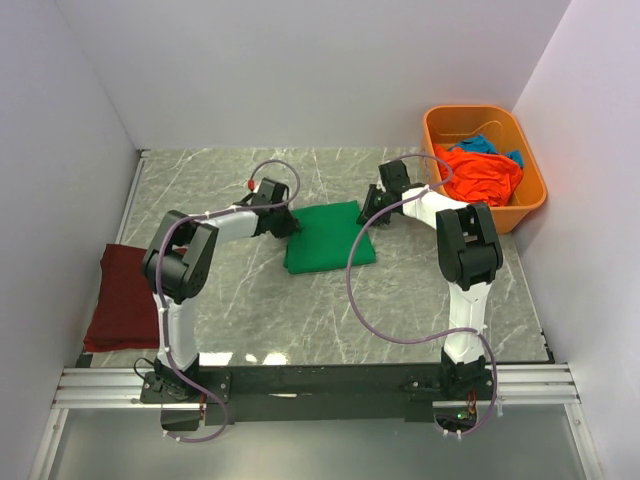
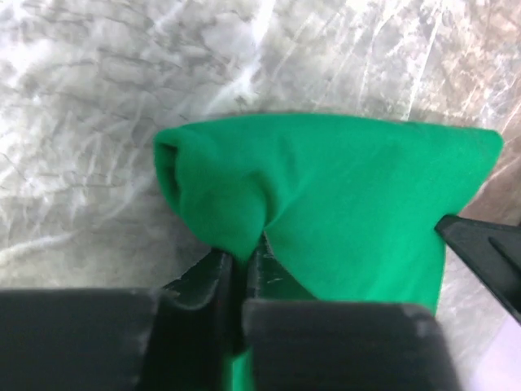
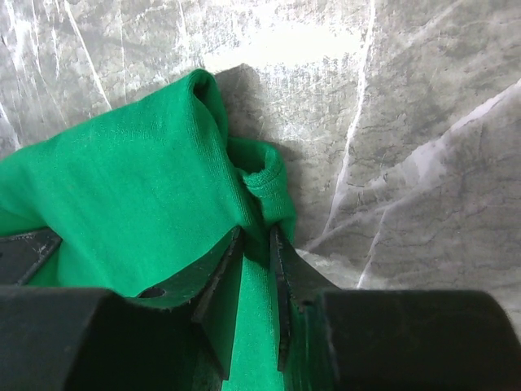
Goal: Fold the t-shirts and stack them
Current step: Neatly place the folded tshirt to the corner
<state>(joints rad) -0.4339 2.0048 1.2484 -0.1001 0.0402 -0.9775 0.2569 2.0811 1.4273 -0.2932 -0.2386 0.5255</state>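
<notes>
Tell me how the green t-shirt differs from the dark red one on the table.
The green t-shirt lies in the middle of the table; the dark red t-shirt sits at its left edge. The left end effector and right end effector pinch the green t-shirt; nothing touches the dark red t-shirt. Both lie folded.

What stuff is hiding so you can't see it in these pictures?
Left wrist view: the left tool pinches the green t-shirt, hiding how many layers it holds.
Right wrist view: the right tool does the same.
Top view: the orange t-shirt covers most of the blue t-shirt in the tub.
Top view: the dark red t-shirt is partly hidden by the left arm.
</notes>
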